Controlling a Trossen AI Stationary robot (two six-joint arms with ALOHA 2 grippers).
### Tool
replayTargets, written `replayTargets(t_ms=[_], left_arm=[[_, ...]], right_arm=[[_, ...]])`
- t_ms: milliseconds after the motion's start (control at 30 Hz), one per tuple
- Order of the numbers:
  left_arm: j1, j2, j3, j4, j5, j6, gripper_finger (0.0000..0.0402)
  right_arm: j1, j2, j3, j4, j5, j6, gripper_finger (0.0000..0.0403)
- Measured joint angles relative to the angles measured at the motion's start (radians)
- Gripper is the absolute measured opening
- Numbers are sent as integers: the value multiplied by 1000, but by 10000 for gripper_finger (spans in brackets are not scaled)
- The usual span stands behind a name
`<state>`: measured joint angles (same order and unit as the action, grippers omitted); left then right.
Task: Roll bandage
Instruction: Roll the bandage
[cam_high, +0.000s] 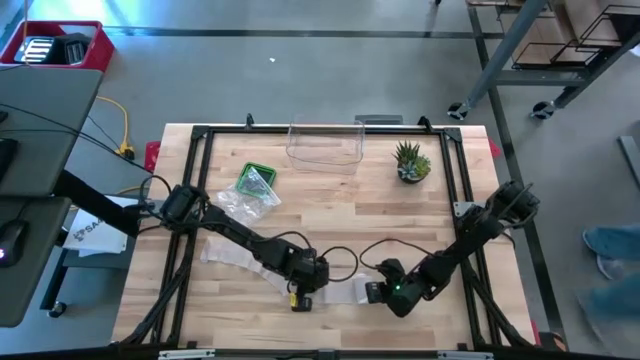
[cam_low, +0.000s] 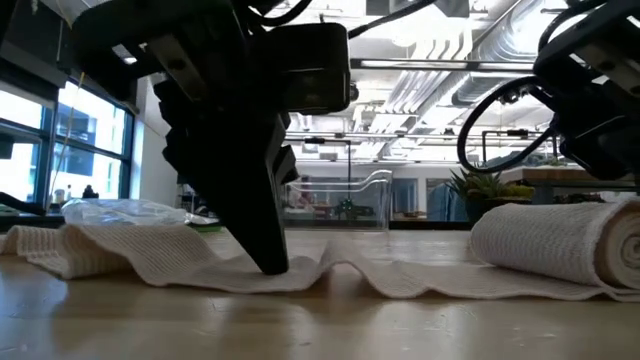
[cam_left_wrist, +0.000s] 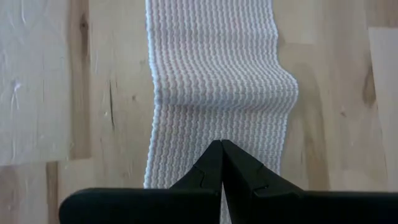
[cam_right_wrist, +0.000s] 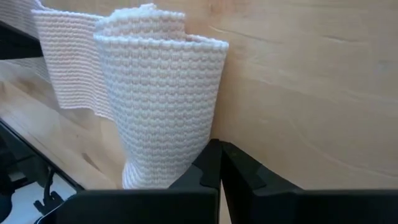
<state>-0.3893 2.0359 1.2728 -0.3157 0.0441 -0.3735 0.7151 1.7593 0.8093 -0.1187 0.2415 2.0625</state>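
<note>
The bandage (cam_low: 380, 272) lies along the wooden table's (cam_high: 330, 205) near edge, one end rolled. The left gripper (cam_left_wrist: 221, 147), fingers together, presses its flat strip down; the right gripper (cam_right_wrist: 220, 149), fingers together, sits against the rolled end (cam_right_wrist: 158, 93).

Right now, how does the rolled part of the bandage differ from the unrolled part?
The rolled part is a thick cylinder by the shut right gripper; the unrolled part is a thin strip on the table. The rolled part is wound compactly; the unrolled part wrinkles in waves, and the shut left gripper presses on it. Both are the same white knitted fabric, one continuous piece.
</note>
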Motion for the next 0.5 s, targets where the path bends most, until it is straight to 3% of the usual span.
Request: replayTargets(t_ms=[267, 500], left_arm=[[10, -4, -1, 2, -15, -67, 0], [10, 0, -1, 2, -19, -88, 0]], right_arm=[[-4, -51, -2, -158, -13, -2, 0], [-15, -8, -5, -81, -11, -20, 0]])
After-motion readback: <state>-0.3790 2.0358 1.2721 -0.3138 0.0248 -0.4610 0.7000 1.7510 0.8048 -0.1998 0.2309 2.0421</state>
